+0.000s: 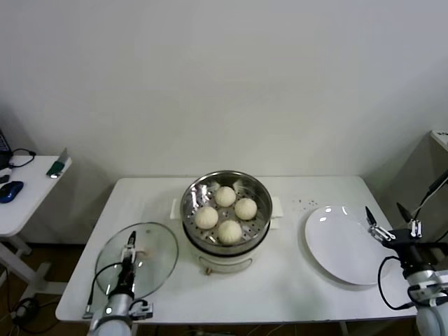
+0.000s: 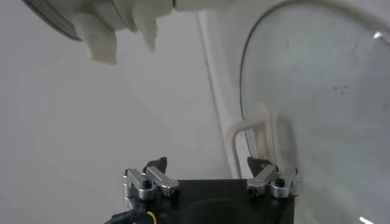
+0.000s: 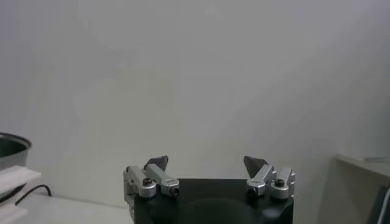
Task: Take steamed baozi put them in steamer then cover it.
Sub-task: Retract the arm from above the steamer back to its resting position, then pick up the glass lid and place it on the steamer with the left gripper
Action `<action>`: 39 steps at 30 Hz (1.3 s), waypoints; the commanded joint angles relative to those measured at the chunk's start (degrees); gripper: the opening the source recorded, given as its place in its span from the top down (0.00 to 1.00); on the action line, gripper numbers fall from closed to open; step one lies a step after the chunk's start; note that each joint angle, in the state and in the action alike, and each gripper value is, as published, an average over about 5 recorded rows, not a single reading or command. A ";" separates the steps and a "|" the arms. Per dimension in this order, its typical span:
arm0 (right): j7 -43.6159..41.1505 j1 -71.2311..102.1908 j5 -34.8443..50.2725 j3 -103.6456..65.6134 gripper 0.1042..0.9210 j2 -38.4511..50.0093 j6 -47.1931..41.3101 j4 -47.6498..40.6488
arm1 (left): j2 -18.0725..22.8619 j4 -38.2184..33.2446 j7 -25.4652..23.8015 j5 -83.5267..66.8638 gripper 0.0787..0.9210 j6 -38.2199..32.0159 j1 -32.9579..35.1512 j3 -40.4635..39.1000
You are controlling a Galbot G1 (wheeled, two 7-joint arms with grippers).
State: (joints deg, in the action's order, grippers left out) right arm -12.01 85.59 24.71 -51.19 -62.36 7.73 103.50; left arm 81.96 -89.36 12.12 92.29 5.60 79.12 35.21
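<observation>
White table [image 1: 147, 196] fills the middle of the head view, against a plain pale wall.

Steamer [image 1: 227, 241] stands at the table's centre: shiny steel pot on a white base, small white side handles, uncovered. Its edge and a white handle also show in the left wrist view [image 2: 91, 24] and at the border of the right wrist view [image 3: 9, 152].

Lid [image 1: 150, 255] lies flat on the table to the robot's left of the steamer, near the front edge, apart from the pot. Clear glass, metal rim; its white bar handle [image 2: 251, 137] is plain in the left wrist view, with the glass [image 2: 323, 91] beyond it.

White plate [image 1: 343, 241] lies flat on the robot's right side of the table, bare, well apart from the steamer.

Four buns [image 1: 225, 196] sit on the perforated tray inside the steamer, in a loose diamond, close together.

Left gripper [image 1: 130, 243] hangs over the lid, fingers apart, holding nothing; in its wrist view [image 2: 207, 170] the lid handle lies just ahead of the fingertips.

Right gripper [image 1: 392, 220] waits at the table's right edge just beside the plate, fingers apart, empty [image 3: 206, 163].

Small side table [image 1: 28, 196] at far left carries a blue mouse [image 1: 10, 190].
</observation>
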 commanded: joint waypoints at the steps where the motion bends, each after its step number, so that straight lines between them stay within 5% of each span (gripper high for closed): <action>1: -0.44 1.39 -0.99 -1.07 0.12 -0.56 0.25 -0.13 | -0.47 4.95 2.13 -0.57 0.12 -0.01 -5.01 0.22; 9: -1.30 0.80 -2.91 -1.10 0.12 -1.09 1.00 -1.69 | -0.76 6.02 1.30 -2.65 0.18 -1.51 -4.90 -0.01; 22: -1.85 -0.11 -4.02 -1.47 0.12 -1.18 1.84 -4.20 | -1.71 3.12 -0.65 -6.67 0.63 -1.92 -3.44 -0.17; 30: -2.02 -1.02 -4.35 -1.42 0.12 -0.64 2.17 -5.58 | -4.14 -6.71 -3.57 -11.87 0.89 0.64 0.96 -0.51; 39: -1.91 -2.92 -4.95 -0.93 0.12 0.73 2.37 -7.44 | -10.63 -22.60 -5.33 -19.05 0.91 11.27 7.99 -1.00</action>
State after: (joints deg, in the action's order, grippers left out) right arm -14.02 83.79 20.34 -52.38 -62.29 9.97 97.52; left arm 76.89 -95.53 8.66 80.59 7.67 80.61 34.47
